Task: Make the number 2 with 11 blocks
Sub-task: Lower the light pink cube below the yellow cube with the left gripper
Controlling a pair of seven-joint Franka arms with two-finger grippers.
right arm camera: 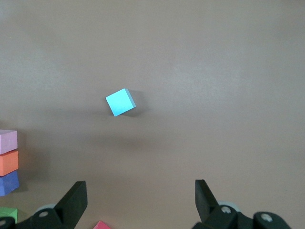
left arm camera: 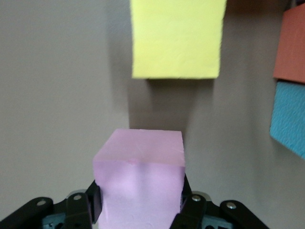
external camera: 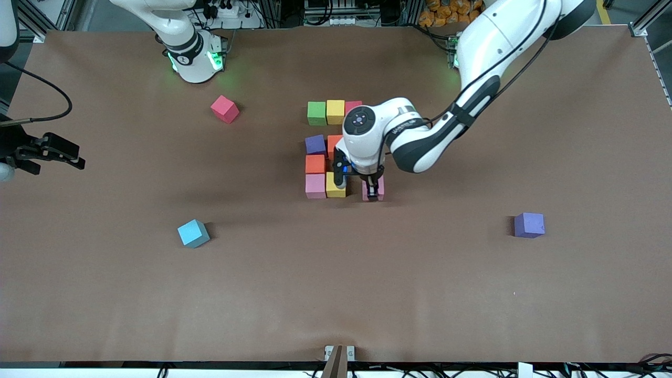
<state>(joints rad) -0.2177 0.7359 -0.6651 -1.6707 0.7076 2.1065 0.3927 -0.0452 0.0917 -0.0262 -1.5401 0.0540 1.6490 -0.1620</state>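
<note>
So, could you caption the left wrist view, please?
Left gripper holds a pink block near a yellow block.

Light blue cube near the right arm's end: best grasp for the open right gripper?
Take the light blue cube from straight above, fingers on two opposite vertical faces. It sits alone and flat on the table, turned askew to the table edges, so the wrist should rotate to match its faces first. The right gripper hangs open above the table; the left gripper holds a pink cube.

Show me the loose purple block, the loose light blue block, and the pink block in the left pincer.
loose purple block (external camera: 528,224), front view, top face.
loose light blue block (external camera: 192,233), front view, top face.
pink block in the left pincer (left arm camera: 139,183), left wrist view, front face.
</note>
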